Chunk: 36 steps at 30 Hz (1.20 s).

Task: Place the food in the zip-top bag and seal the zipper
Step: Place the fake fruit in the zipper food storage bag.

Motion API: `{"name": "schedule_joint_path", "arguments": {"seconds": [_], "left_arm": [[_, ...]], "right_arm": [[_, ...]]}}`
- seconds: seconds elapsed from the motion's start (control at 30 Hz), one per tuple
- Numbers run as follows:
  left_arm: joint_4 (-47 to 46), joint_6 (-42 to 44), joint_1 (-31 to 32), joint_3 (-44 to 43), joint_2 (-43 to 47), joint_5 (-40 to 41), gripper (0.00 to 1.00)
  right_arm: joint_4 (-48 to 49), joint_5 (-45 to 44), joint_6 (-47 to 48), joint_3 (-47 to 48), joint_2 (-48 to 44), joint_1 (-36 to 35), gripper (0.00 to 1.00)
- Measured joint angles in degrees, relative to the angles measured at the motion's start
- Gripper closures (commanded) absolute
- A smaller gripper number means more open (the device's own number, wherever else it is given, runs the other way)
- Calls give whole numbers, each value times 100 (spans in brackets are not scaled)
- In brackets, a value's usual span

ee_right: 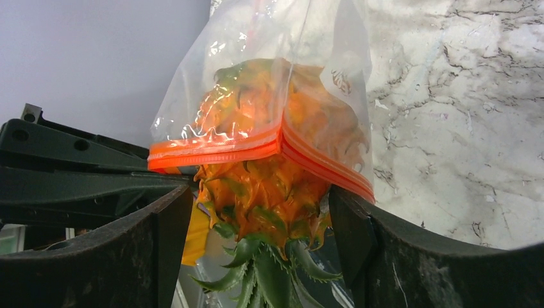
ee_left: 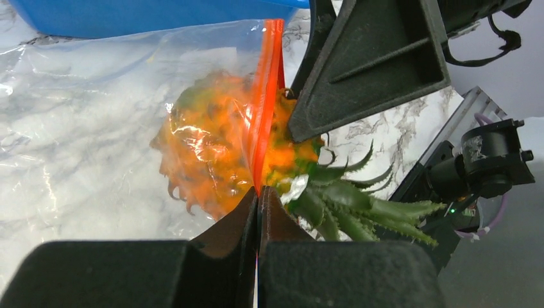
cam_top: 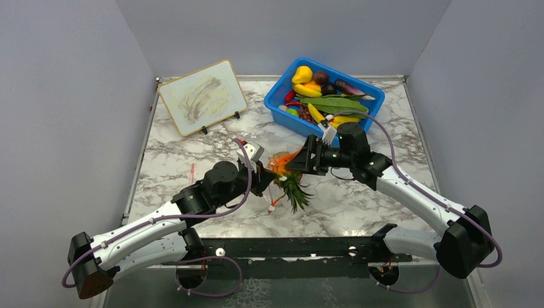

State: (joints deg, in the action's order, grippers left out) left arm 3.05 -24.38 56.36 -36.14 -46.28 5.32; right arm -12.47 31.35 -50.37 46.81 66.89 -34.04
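Observation:
The orange pineapple (cam_top: pixel 281 162) sits partway in the clear zip-top bag (ee_right: pixel 256 58), its green crown (cam_top: pixel 296 194) sticking out of the mouth. The red-orange zipper (ee_right: pixel 218 149) runs across the fruit's middle. My left gripper (ee_left: pixel 258 192) is shut on one side of the zipper (ee_left: pixel 266 96); the pineapple (ee_left: pixel 205 147) shows through the plastic beyond it. My right gripper (ee_right: pixel 256 237) is open, its fingers (ee_right: pixel 160 237) on either side of the pineapple (ee_right: pixel 263 186) just below the bag's mouth. In the top view both grippers (cam_top: pixel 260 176) (cam_top: pixel 308 160) meet at the fruit.
A blue bin (cam_top: pixel 282 102) at the back right holds yellow bananas, a dark round fruit, green leaves and other toy food. A framed board (cam_top: pixel 202 96) stands propped at the back left. Grey walls enclose the marble table (cam_top: pixel 385 212).

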Motion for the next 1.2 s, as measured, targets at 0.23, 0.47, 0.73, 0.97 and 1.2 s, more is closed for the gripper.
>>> {"name": "schedule_joint_path", "arguments": {"seconds": [0.23, 0.47, 0.73, 0.97, 1.2], "left_arm": [[31, -92, 0, -28, -7, 133, 100], [96, -173, 0, -61, -7, 225, 100], [140, -310, 0, -173, -44, 420, 100], [133, -444, 0, -304, -50, 671, 100], [87, -581, 0, -382, -111, 789, 100]], "right_arm": [[-166, 17, 175, 120, -15, 0, 25], [-385, 11, 514, 278, -232, 0, 35], [-640, -389, 909, -55, -885, 0, 53], [144, -380, 1075, -1305, -1471, 0, 56], [1261, -251, 1169, -1910, -1366, 0, 59]]}}
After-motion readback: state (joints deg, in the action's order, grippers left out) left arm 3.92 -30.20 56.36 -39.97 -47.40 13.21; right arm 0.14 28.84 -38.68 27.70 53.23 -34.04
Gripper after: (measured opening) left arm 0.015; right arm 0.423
